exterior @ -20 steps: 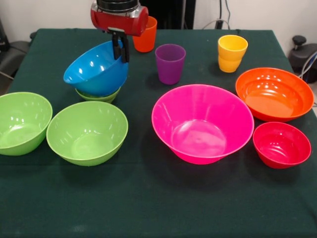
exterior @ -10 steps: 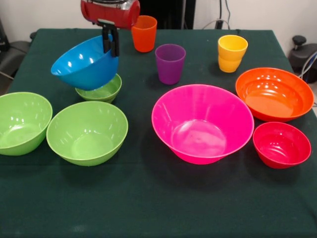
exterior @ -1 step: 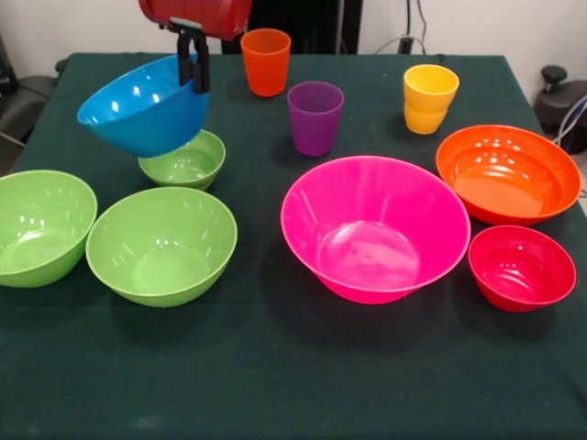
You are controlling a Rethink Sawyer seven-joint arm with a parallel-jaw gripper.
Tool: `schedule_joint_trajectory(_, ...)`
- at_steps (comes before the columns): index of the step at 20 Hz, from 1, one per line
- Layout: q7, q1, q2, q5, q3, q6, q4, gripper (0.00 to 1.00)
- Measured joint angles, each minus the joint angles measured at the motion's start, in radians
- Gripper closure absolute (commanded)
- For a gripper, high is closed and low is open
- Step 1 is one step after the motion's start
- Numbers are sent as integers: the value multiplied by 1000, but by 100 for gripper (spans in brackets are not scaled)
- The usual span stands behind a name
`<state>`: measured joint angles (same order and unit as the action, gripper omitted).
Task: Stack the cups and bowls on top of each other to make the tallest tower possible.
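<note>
My gripper [exterior @ -1 step: 193,75] is shut on the rim of the blue bowl [exterior @ -1 step: 142,112], which hangs tilted in the air at the far left. Just below and to its right a small lime green bowl [exterior @ -1 step: 183,160] rests on the cloth. Two bigger lime green bowls [exterior @ -1 step: 161,244] [exterior @ -1 step: 38,225] sit at the near left. An orange cup [exterior @ -1 step: 266,60], a purple cup [exterior @ -1 step: 315,116] and a yellow cup [exterior @ -1 step: 429,97] stand along the back. The large pink bowl [exterior @ -1 step: 374,225], the orange bowl [exterior @ -1 step: 507,172] and the small red bowl [exterior @ -1 step: 521,267] lie on the right. No tower stands.
A dark green cloth [exterior @ -1 step: 293,376] covers the table, with open room along the near edge. Dark equipment [exterior @ -1 step: 561,101] stands beyond the right edge.
My gripper has lifted the blue bowl up and to the left, off the small lime green bowl, which now shows in large part.
</note>
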<state>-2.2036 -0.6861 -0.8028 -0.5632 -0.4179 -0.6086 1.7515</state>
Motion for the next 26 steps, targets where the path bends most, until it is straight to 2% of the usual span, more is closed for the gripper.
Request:
schedule_joint_trajectory(12,0,61,52,0,53,3,-1,100)
schedule_joint_trajectory(26,0,40,95,0,62,20,-19,100)
